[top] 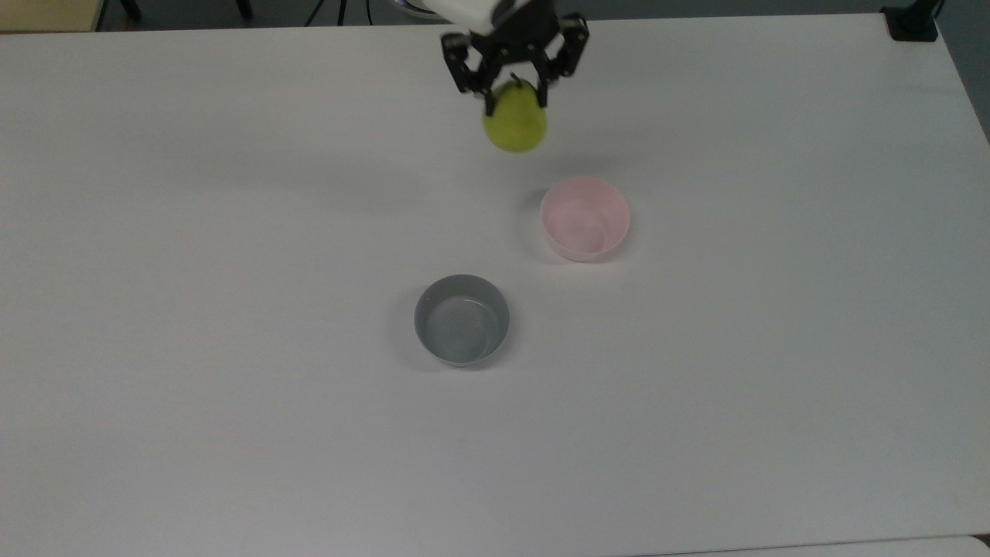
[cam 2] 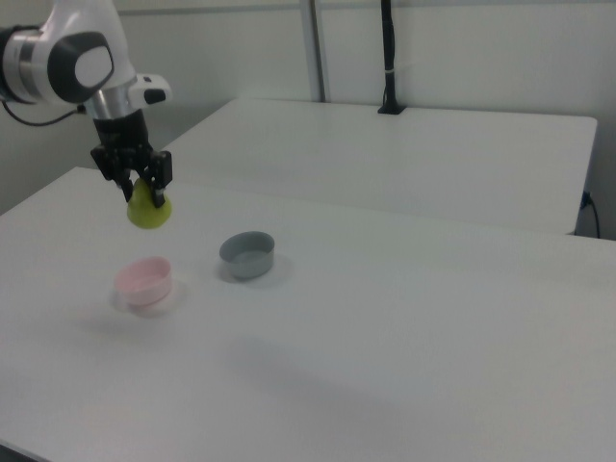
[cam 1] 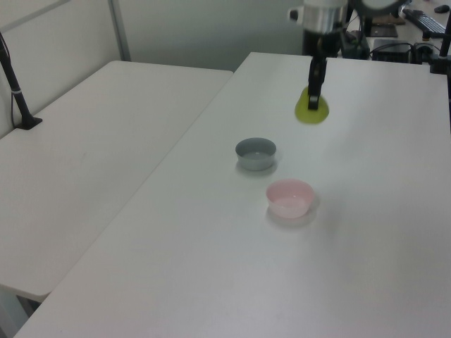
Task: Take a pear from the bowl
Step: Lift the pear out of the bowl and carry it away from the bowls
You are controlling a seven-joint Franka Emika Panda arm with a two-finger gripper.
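Hand [top: 515,87] pointing down, clamping pear [top: 515,124], high above bowl [top: 585,218]

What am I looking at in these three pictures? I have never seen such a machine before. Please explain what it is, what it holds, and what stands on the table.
It is a robot arm, white and grey, photographed at one moment from above and from two sides. At its tip is the end effector, two dark fingers that close like a pincer. They are shut on the narrow top of a yellow-green pear, which hangs in the air above the white table. Two small bowls stand apart on the table: a pale pink bowl and a grey bowl. Both look empty. In the right view the pear hangs well above the pink bowl.
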